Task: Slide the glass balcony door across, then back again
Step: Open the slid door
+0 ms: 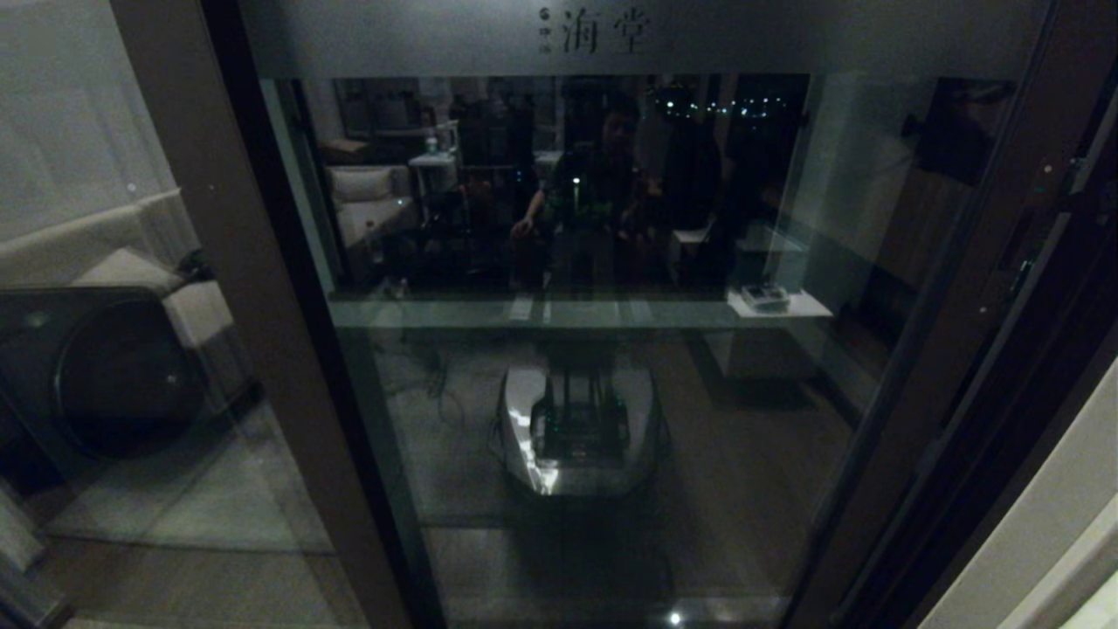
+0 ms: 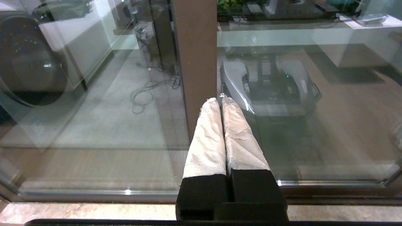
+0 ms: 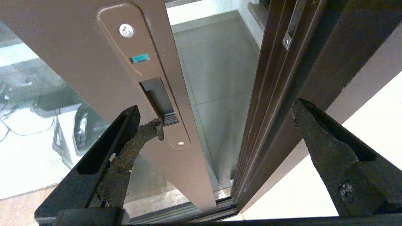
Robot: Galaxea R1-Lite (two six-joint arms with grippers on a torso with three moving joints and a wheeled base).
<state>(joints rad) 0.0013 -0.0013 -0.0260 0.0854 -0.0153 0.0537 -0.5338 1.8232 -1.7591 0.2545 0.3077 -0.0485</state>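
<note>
The glass balcony door (image 1: 603, 349) is seen filling the middle of the head view, with a frosted band (image 1: 611, 35) bearing small characters across its top. To the left of the door, a washing machine (image 1: 96, 367) is seen through a fixed glass pane (image 1: 113, 262). The left gripper (image 2: 221, 100) is held clenched on nothing, its 2 cloth-wrapped fingers (image 2: 207, 141) pressed together and pointed at the door's left brown stile (image 2: 194, 56), well above the floor track (image 2: 94, 196). The robot's own base (image 1: 576, 428) is reflected in the door's glass. At the door's right stile, the right gripper (image 3: 226, 119) is spread wide, 1 finger (image 3: 144, 135) lying at the recessed handle (image 3: 158, 100); contact cannot be judged. A gap is seen between that stile and the door frame (image 3: 282, 94), and tiled floor (image 3: 216, 81) shows through it.
</note>
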